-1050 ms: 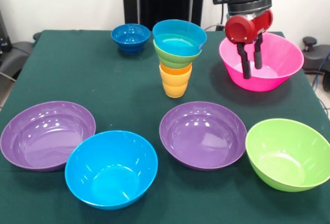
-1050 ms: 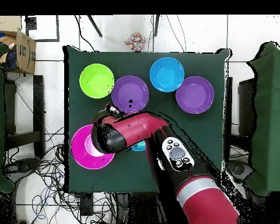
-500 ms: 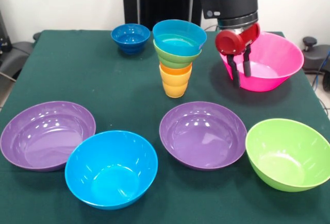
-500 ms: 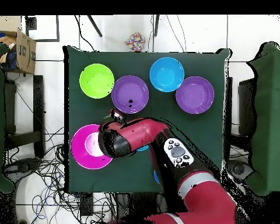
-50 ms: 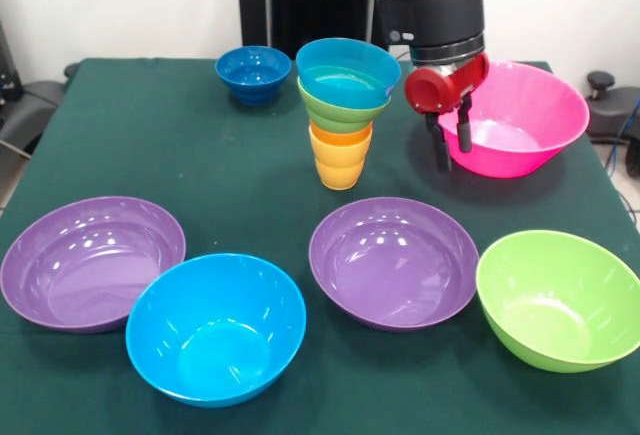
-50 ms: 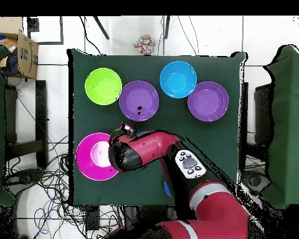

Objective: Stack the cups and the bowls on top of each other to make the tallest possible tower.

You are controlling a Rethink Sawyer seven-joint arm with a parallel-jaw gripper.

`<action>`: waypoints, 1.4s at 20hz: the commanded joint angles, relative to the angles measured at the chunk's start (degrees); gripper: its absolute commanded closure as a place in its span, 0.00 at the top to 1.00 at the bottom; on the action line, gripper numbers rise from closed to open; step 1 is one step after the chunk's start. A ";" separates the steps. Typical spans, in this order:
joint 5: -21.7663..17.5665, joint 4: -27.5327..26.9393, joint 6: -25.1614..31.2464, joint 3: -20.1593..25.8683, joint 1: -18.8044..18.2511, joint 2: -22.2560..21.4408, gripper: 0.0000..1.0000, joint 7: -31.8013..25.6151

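The tower (image 5: 343,115) stands mid-table: a yellow cup (image 5: 339,168) at the bottom, an orange cup (image 5: 340,136) nested in it, then a small green bowl (image 5: 342,112) and a light blue bowl (image 5: 348,71) on top. My gripper (image 5: 452,143) hangs open and empty just right of the tower, by the pink bowl's (image 5: 520,120) left rim. A small dark blue bowl (image 5: 253,71) sits at the back left. In the overhead view my arm (image 6: 146,149) hides the tower.
Four large bowls line the front: purple (image 5: 93,260), blue (image 5: 216,327), purple (image 5: 393,260) and green (image 5: 558,298). From overhead they show as green (image 6: 103,86), purple (image 6: 139,100), blue (image 6: 178,79) and purple (image 6: 208,101), with the pink bowl (image 6: 90,159) beside my arm.
My gripper has moved from in front of the pink bowl to its rim on the tower's side, staying open. The bowls and tower have not moved.
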 commanded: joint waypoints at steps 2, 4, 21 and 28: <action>-2.39 3.56 -1.11 -2.80 3.99 0.86 1.00 9.03; -1.65 3.42 -0.93 -3.30 5.02 0.33 1.00 9.47; -0.44 7.80 -3.18 -4.63 11.08 -2.89 1.00 10.53; 1.78 5.45 1.13 -0.99 10.10 -4.56 1.00 8.70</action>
